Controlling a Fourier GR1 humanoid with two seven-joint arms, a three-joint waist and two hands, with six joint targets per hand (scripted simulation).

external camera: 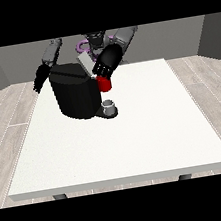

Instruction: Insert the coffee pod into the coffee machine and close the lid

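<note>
White table (138, 143) fills the middle of the front view, its near edge running across the bottom and its left and right edges slanting inward toward the robot at the top. At the view's left, one black hand (40, 79) hangs at the table's far left corner, fingers pointing down and loosely straight, holding nothing; it lies just beside the upper left corner of the black coffee machine (77, 95), though contact cannot be judged. To the right of that hand the machine stands near the far edge of the table, its grey lid (86, 63) tilted up and open. Low at the machine's front right, a small grey cup (109, 105) sits on the dark base plate. Above the cup, the hand at the view's right (106, 62) reaches down to the machine's upper right corner, its fingers curled at the top of a red part; whether this red part is the coffee pod or part of the machine cannot be told. Right of this hand, and all along the near side, the tabletop lies bare out to its edges. Grey wood-plank floor (7, 113) surrounds the table on both sides.
</note>
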